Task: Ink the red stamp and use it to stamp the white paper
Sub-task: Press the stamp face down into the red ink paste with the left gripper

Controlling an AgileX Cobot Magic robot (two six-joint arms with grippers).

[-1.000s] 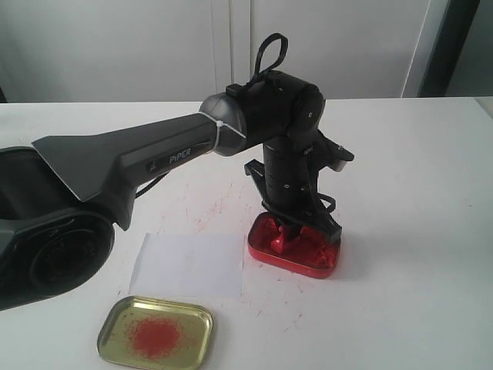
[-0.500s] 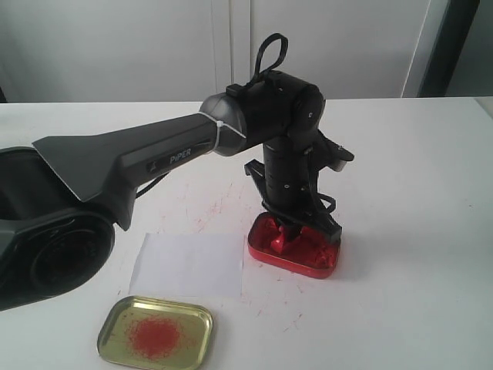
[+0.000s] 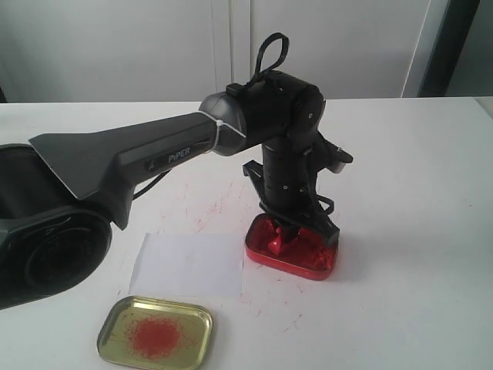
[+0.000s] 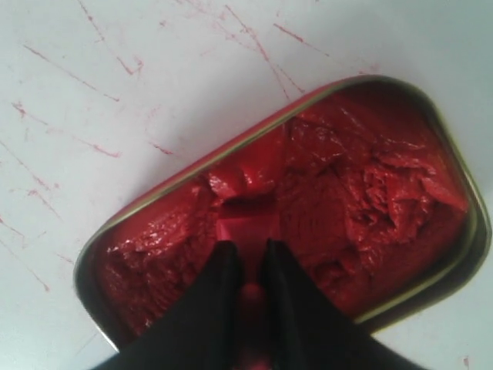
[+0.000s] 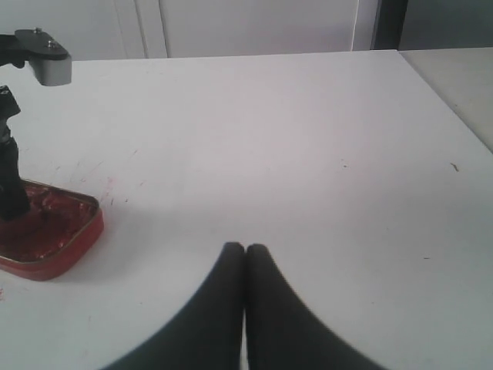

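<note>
The red stamp (image 4: 248,228) stands base-down in the red paste of the open red tin (image 3: 311,269), and its handle is pinched between the black fingers of my left gripper (image 4: 246,250). In the exterior view that left gripper (image 3: 281,233) points straight down into the tin, shut on the stamp (image 3: 275,242). The white paper (image 3: 189,264) lies flat on the table just left of the tin. My right gripper (image 5: 246,248) hovers over bare table with its fingers pressed together and nothing between them. It does not show in the exterior view.
A gold tin lid (image 3: 156,333) with red powder sits in front of the paper. Red smears mark the white table (image 3: 216,206) around the tin. The tin's wall (image 5: 65,258) and part of the left arm (image 5: 9,166) show in the right wrist view.
The left gripper, with the stamp in the paste, has shifted slightly left, and the tin has slid a little with it. The right gripper's earlier position is not shown.
</note>
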